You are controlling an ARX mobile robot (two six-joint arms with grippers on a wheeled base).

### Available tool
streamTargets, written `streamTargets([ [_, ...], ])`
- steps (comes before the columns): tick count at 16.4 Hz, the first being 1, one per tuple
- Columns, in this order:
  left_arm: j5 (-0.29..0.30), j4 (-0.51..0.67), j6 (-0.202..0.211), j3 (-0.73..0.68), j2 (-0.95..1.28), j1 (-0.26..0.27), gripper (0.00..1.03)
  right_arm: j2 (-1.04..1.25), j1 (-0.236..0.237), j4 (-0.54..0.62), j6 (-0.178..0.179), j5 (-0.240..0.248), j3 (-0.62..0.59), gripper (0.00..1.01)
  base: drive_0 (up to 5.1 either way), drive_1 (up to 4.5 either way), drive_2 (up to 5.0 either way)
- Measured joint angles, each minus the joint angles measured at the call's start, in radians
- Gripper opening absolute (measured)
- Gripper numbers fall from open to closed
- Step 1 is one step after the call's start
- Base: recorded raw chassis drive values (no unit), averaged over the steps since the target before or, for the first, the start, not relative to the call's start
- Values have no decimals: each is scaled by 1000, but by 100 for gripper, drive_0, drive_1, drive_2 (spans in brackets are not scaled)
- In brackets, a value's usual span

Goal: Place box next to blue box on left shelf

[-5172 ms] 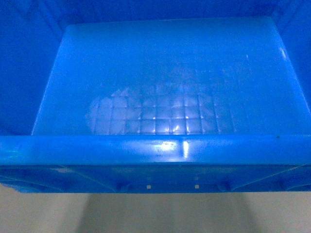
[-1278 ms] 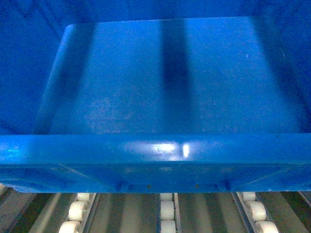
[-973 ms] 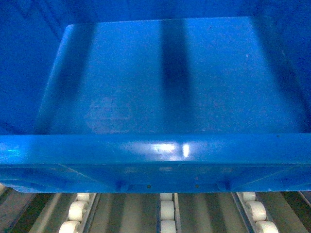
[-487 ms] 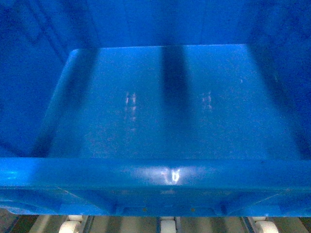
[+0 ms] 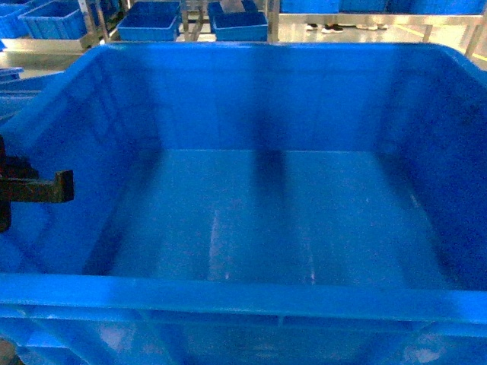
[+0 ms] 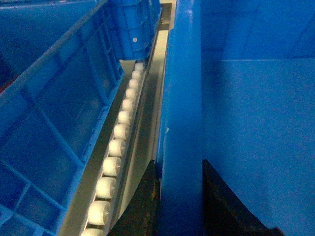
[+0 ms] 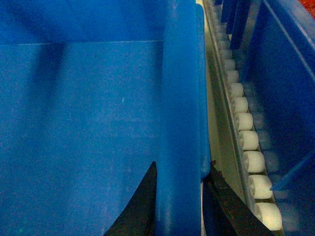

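This looks like a warehouse or factory stockroom: roller racks (image 6: 116,147) of white wheels on grey rails carry big blue plastic crates (image 6: 54,113), and more blue bins (image 5: 150,21) sit on metal racking across a pale polished floor (image 5: 365,30).

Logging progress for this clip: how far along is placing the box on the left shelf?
Nearly done. The box sits over the left shelf rollers, a neighbouring blue box alongside. In hand: left gripper and right gripper each straddle a side rim. Left: let go and pull back; whether the box rests fully on the rollers cannot be seen.
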Motion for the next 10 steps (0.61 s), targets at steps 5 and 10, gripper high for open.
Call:
streamTargets([
  [5,47,-140,-49,80,87,26,15,65,8,-19,4,14,26,17,0,0,0],
  [10,-9,195,-22,40,78,43,51,40,0,175,11,-63,-2,48,0,0,0],
])
